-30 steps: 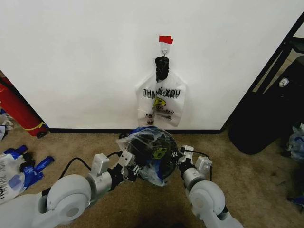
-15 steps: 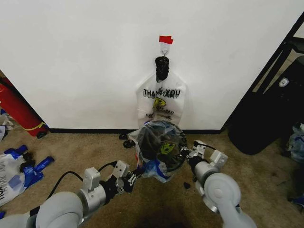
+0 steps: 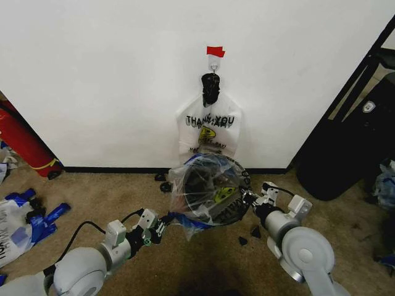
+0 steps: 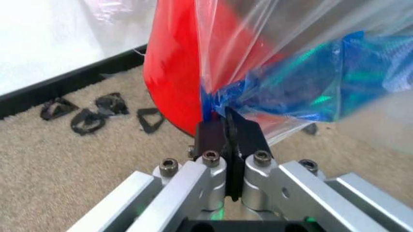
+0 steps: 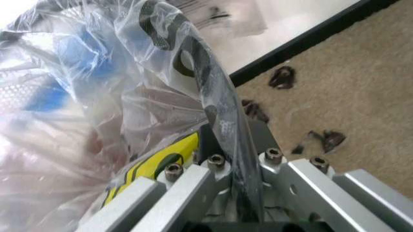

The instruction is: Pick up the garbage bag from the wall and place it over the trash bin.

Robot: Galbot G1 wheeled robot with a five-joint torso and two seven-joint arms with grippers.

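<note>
Against the white wall (image 3: 92, 80), the bin (image 3: 229, 213) now tips, lifted since a moment ago. Left claw (image 3: 162, 226) is closed on the bag (image 3: 200, 185); right claw (image 3: 252, 200) pinches rim and bag, so fitting continues.

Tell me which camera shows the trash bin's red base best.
The left wrist view: the red base looms beside the left gripper pinching the garbage bag. In the head view, bag-covered mesh; in the right wrist view, its rim.

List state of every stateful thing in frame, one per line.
garbage bag: stretched over the bin's mouth, blue handle trailing low
trash bin: tipped, mouth toward the camera, bagged
left gripper: shut on the bag's blue handle
right gripper: shut on the bin's rim and the bag
"THANK YOU" bag: hanging on the wall hook
</note>
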